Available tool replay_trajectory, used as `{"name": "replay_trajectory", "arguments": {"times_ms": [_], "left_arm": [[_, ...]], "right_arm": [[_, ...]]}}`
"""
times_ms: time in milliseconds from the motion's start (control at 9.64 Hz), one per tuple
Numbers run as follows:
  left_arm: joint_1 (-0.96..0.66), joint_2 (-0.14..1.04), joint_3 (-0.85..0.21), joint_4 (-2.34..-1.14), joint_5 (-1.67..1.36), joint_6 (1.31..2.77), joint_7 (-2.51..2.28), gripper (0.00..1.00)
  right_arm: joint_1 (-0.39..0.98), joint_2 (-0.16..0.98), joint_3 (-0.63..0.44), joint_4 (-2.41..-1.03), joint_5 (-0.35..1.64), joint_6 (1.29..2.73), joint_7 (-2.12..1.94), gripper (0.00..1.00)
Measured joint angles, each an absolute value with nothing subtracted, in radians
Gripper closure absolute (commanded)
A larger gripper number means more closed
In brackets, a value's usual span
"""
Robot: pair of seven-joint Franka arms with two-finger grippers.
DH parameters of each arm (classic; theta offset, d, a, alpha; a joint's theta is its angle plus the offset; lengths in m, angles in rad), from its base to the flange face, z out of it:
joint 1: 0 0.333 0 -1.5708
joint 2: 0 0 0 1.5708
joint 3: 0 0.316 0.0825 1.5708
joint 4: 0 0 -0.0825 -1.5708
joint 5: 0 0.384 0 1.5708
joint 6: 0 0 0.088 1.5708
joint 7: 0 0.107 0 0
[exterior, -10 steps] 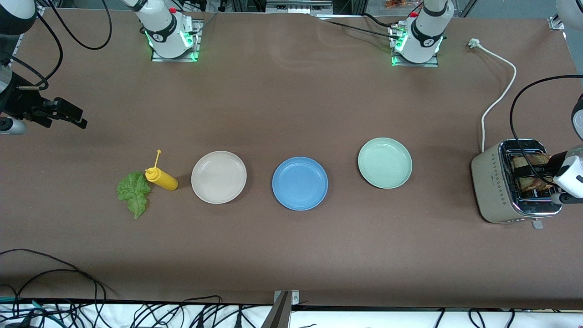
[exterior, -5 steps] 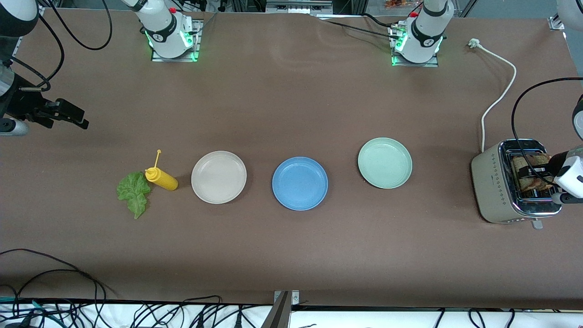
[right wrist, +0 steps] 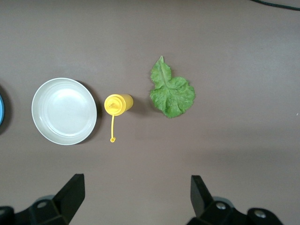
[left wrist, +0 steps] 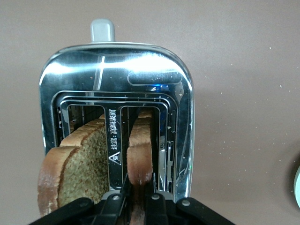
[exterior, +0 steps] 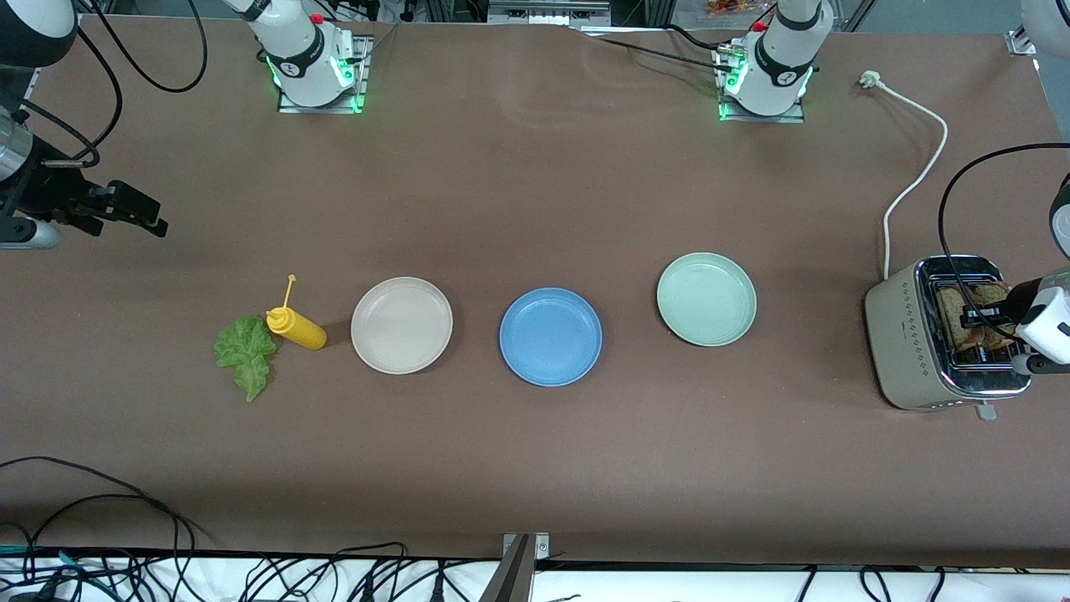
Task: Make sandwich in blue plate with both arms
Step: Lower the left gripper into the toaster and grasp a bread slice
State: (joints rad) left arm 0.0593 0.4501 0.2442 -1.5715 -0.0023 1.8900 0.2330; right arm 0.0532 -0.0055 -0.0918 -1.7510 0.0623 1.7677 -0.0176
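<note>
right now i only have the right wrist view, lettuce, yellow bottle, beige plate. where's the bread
Observer: Both slices stand in the toaster at the left arm's end of the table.
Operator: has the left arm got one
Observer: Yes. The left gripper is shut on the bread slice in one slot. The second slice stands free in the slot beside it.
Operator: ok, my right gripper hangs open over bare table. anything on the blue plate
Observer: No. The blue plate has nothing on it. It sits between the beige plate and a pale green plate.
</note>
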Motion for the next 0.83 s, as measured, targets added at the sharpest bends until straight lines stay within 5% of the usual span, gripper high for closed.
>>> {"name": "replay_trajectory", "arguments": {"times_ms": [830], "left_arm": [[0.050, 0.416, 0.234, -1.543, -0.002, 1.889, 0.244, 1.00]], "right_arm": [[0.053, 0.003, -0.092, -1.751, 0.062, 1.768, -0.018, 0.00]]}}
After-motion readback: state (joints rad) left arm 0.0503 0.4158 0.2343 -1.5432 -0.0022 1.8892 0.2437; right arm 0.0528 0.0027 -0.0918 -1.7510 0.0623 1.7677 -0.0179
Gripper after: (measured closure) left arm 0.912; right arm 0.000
